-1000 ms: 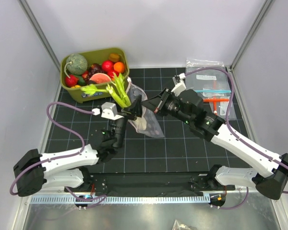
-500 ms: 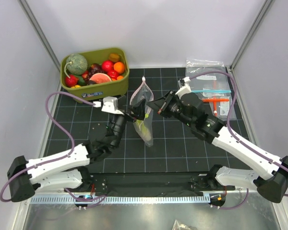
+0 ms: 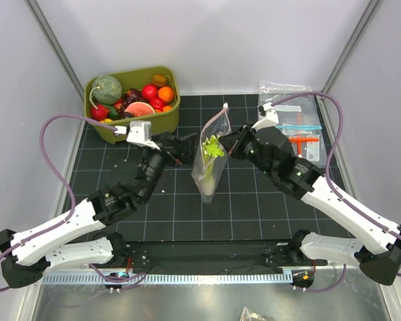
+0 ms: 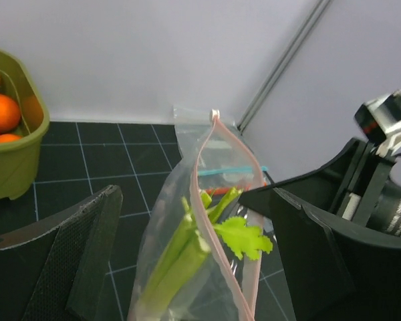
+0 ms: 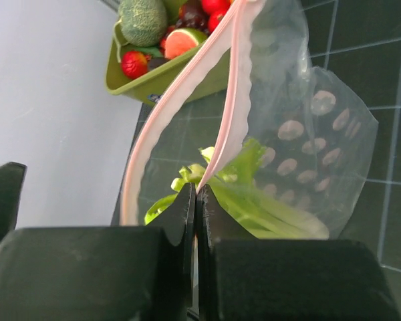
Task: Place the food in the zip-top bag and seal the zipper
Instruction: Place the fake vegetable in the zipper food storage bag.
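R gripper (image 3: 230,144) fingers pressed together, pinching the zip-top bag (image 3: 209,164) at its mouth edge; bag hangs upright over mid-table w/ bottom near the black mat (image 3: 254,200); zipper (image 5: 177,100) unsealed, the two pink strips apart, mouth gaping; green-white celery stalk (image 4: 180,257) sits inside the bag, leafy end up near the opening; L gripper (image 3: 180,148) spread wide, holding nothing, just left of the bag, not touching it; rest of the food (image 3: 144,100) (watermelon slice, tomatoes, oranges, melon) piled in olive-green bin (image 3: 109,134) at far-left corner; spare flat bags (image 3: 294,127) at far right.
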You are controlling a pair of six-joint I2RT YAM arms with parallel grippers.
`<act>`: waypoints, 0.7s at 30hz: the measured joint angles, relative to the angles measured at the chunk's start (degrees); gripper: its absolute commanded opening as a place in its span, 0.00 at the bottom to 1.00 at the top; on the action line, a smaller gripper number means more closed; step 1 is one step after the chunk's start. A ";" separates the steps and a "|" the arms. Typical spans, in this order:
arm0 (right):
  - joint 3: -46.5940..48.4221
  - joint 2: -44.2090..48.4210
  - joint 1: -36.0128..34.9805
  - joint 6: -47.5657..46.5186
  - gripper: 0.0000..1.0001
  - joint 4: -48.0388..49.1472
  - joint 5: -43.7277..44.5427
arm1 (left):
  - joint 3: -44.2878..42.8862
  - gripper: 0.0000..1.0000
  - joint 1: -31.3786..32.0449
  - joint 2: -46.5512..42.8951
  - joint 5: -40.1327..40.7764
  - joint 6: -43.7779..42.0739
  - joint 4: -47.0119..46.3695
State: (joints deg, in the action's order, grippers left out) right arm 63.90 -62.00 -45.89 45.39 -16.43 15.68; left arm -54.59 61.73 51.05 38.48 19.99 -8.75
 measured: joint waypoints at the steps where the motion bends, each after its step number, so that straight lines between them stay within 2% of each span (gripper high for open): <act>1: 0.87 0.02 0.00 -0.61 0.01 -0.96 0.59 | -0.74 0.95 -0.13 0.85 -0.52 0.33 1.09; 4: 5.40 0.37 0.00 -3.91 0.01 -6.12 4.24 | -3.37 1.00 -1.33 4.07 -3.19 1.68 5.81; 9: 16.22 0.61 0.00 -9.18 0.01 -15.19 9.35 | -4.42 1.00 -5.40 6.34 -7.91 5.20 10.32; 13: 21.77 1.33 0.04 -12.24 0.01 -18.01 11.06 | -4.22 1.00 -8.72 6.43 -11.78 8.33 11.02; 16: 19.65 2.34 0.07 -13.75 0.01 -18.08 11.43 | -2.43 1.00 -10.99 6.40 -14.69 9.92 9.99; 21: 9.62 2.23 0.24 -15.23 0.01 -16.72 10.45 | 0.83 1.00 -17.11 8.98 -23.04 13.79 8.98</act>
State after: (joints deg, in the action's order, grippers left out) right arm 73.52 -59.77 -45.65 30.15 -33.15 26.13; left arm -53.76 44.62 60.03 15.44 33.78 0.23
